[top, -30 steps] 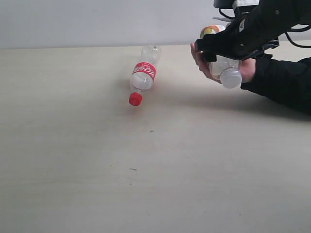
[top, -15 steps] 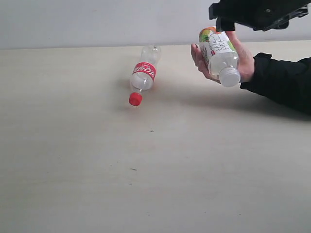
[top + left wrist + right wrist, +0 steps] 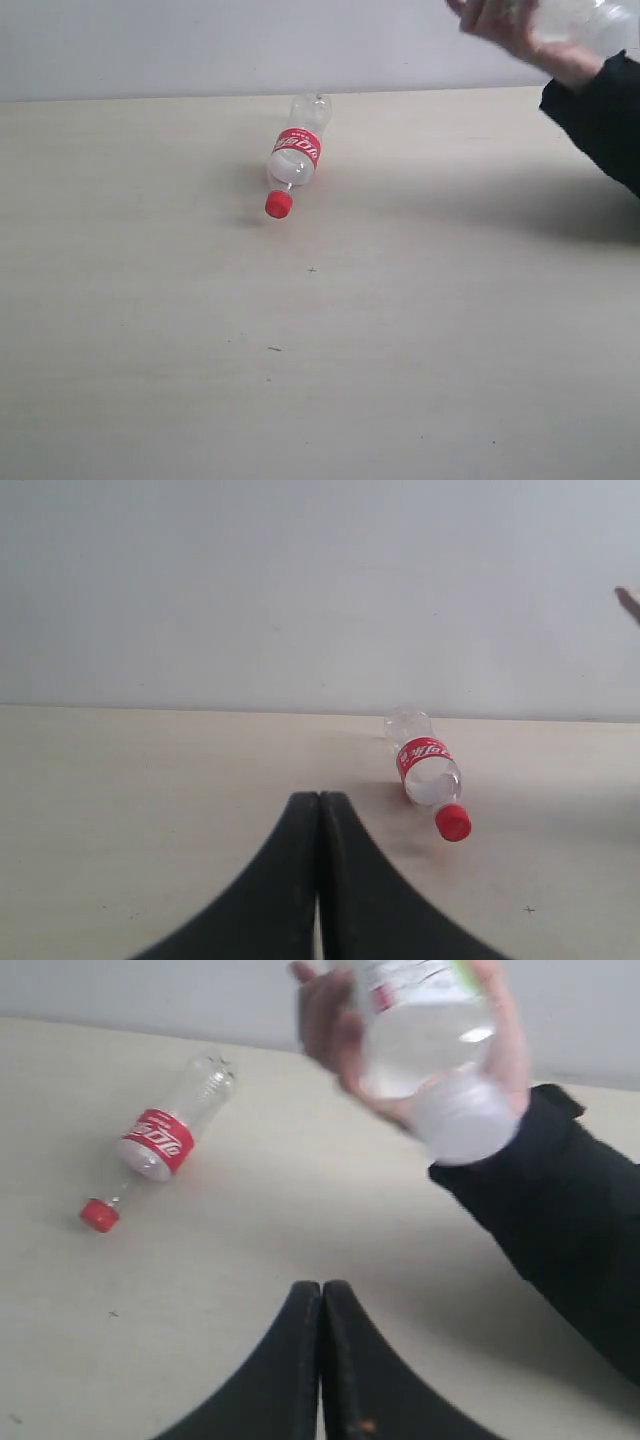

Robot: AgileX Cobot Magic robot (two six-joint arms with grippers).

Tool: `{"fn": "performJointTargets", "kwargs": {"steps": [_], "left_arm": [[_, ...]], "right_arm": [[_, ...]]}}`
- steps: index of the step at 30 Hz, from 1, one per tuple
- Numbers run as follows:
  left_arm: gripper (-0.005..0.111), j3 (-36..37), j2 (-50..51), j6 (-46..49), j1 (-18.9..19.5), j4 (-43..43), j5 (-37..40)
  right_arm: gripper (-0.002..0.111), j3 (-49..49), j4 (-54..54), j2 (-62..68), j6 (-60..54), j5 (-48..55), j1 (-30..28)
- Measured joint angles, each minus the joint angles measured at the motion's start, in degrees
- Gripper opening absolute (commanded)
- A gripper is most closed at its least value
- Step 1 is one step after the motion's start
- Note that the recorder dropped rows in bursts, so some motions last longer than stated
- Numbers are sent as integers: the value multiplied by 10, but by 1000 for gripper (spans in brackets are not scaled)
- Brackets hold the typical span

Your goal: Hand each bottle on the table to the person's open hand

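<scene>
Well, above the table (image 3: 300, 380) the person's hand (image 3: 335, 1035) is hovering, fingers curling round the white-capped bottle (image 3: 420, 1050); the red-capped bottle (image 3: 294, 155) is lying sideways, apart from the left gripper (image 3: 318, 800) and right gripper (image 3: 321, 1288), both pressing fingers together.

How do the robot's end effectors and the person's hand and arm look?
Both the left end effector and the right end effector have two matte black fingers, narrow at the tip and flaring toward the base. The right one carries a small orange speck. The person's hand is bare and light-skinned, with a black sleeve.
</scene>
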Motion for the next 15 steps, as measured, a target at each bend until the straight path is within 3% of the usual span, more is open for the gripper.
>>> {"fn": "performJointTargets", "kwargs": {"steps": [7,15], "left_arm": [[0,0,0,0,0,0,0],[0,0,0,0,0,0,0]], "right_arm": [[0,60,136,-225,-117,75,0],[0,120,162,-378,-150,123,0]]}}
